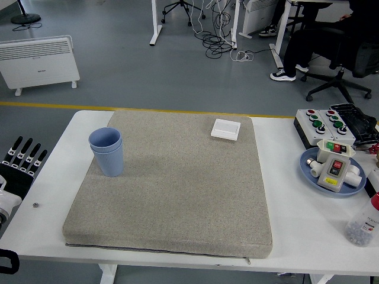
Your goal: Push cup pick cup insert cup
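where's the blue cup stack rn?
In the head view, the blue cup stack stands upright near the left edge of the grey mat, well left of the small white tray; the left hand is apart, off the mat's left.

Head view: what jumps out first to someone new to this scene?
The blue cups, nested one in the other, stand upright at the left of the big grey mat covering most of the white table. A small white square tray sits near the mat's far edge. At the left edge the left robot hand hovers, fingers spread, holding nothing; at right, a blue plate carries a switch box.
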